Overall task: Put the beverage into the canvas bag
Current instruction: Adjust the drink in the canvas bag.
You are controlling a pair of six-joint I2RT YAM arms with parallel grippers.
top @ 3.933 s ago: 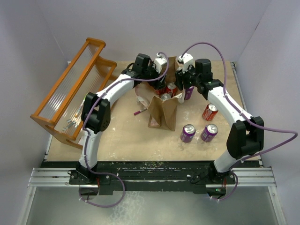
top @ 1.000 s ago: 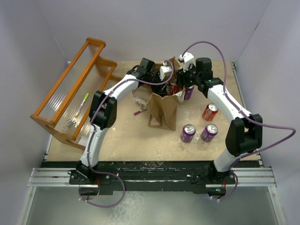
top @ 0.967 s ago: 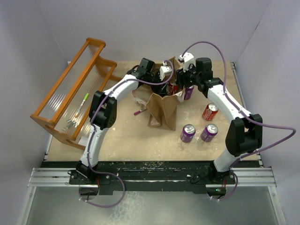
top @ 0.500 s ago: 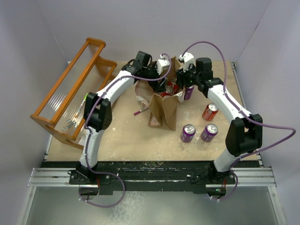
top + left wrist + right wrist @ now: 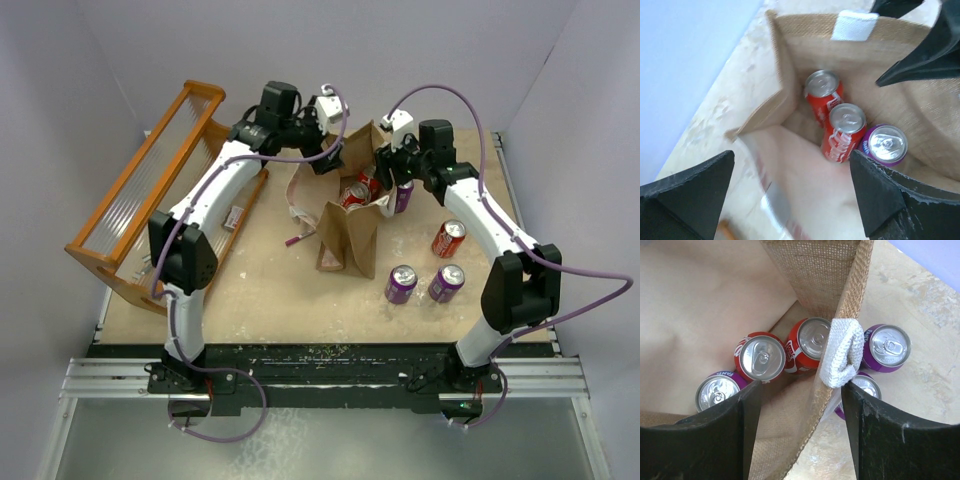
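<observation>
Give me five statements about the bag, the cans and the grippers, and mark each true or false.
1. The canvas bag holds two red cans and one purple can. True.
2. The left gripper holds a can. False: it is open and empty above the bag.
3. The right gripper straddles the bag's wall beside a white handle. True.
4. Only red cans stand outside the bag. False: one red can and purple cans stand there.
5. The orange rack is on the right arm's side. False: it is on the left arm's side.
</observation>
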